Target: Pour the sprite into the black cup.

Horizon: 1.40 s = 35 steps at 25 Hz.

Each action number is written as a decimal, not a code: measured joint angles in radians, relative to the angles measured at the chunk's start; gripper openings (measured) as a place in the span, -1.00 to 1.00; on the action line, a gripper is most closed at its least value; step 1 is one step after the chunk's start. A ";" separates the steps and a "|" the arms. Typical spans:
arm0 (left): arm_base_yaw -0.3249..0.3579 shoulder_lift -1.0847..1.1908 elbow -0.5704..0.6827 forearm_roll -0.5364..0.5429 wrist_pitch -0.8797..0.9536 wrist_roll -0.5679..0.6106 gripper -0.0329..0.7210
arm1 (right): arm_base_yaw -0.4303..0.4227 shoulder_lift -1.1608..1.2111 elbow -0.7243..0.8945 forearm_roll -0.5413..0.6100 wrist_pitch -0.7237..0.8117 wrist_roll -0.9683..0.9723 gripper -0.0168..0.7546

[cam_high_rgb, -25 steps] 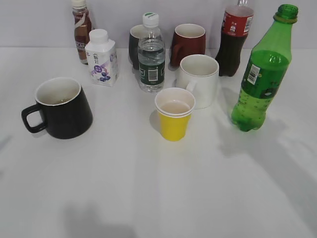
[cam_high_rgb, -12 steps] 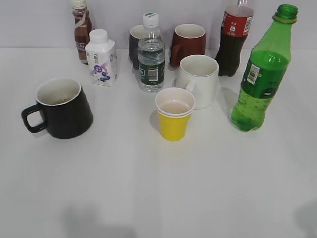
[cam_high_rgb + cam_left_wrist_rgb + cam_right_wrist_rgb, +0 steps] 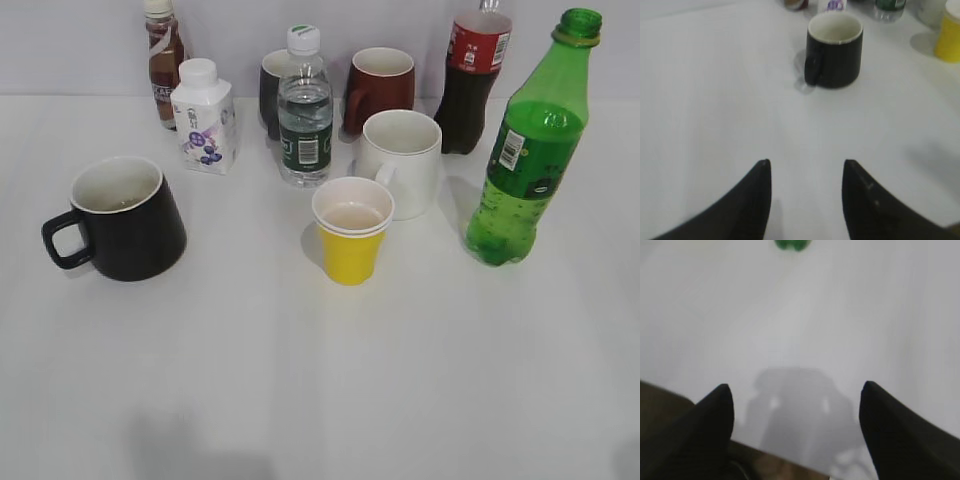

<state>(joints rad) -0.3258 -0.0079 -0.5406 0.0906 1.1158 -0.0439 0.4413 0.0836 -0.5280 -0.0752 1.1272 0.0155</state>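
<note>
The sprite (image 3: 527,150), a tall green bottle with no cap, stands upright at the right of the table; its base shows at the top of the right wrist view (image 3: 793,244). The black cup (image 3: 128,216) stands at the left, handle to the left, white inside; it also shows in the left wrist view (image 3: 834,49). My left gripper (image 3: 806,162) is open and empty, well short of the cup. My right gripper (image 3: 796,386) is open and empty, far back from the bottle near the table's front edge. Neither gripper shows in the exterior view.
A yellow paper cup (image 3: 352,229) stands mid-table, a white mug (image 3: 402,162) behind it. At the back stand a clear water bottle (image 3: 305,110), a white carton (image 3: 205,117), a brown drink bottle (image 3: 164,62), a dark mug (image 3: 272,92), a dark red mug (image 3: 381,88) and a cola bottle (image 3: 471,82).
The sprite and the black cup stand where they were. The arm shadows on the table at the right have withdrawn toward the lower right corner.
</note>
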 joint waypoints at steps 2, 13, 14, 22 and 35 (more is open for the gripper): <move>-0.001 0.000 0.017 0.000 -0.028 0.000 0.05 | 0.000 0.000 0.020 -0.001 -0.061 0.000 0.56; -0.001 0.000 0.021 0.000 -0.048 0.000 0.05 | 0.000 0.007 0.031 -0.002 -0.085 -0.007 0.54; 0.001 0.000 0.021 0.000 -0.048 0.000 0.05 | -0.004 0.007 0.031 -0.002 -0.086 -0.007 0.54; 0.245 0.000 0.022 0.000 -0.049 0.000 0.04 | -0.223 0.007 0.031 -0.002 -0.087 -0.008 0.54; 0.323 0.000 0.022 0.004 -0.049 0.000 0.04 | -0.325 -0.091 0.031 -0.003 -0.087 -0.007 0.54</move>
<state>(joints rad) -0.0023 -0.0079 -0.5188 0.0946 1.0666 -0.0439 0.1160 -0.0073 -0.4973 -0.0781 1.0399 0.0083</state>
